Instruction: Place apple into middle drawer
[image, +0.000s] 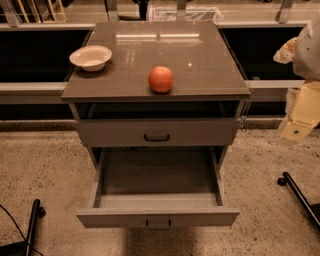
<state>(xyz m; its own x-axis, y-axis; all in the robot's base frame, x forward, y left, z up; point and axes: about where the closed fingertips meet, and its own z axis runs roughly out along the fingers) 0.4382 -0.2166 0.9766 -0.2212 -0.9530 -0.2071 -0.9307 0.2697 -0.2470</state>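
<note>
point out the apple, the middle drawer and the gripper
apple (160, 79): camera view, middle of its red skin
middle drawer (200, 216): camera view, right part of its front panel
gripper (298, 126): camera view, pale lower end, right of the cabinet

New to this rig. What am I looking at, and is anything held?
One camera, looking down at a grey cabinet from the front; its mount isn't recorded. The robot is a wheeled base with one arm. The cream parts at the right edge are that arm and its gripper, off to the cabinet's side. On top: an apple near the front edge, a white bowl back left. The middle drawer is pulled open, empty. The apple lies free, not held.
</note>
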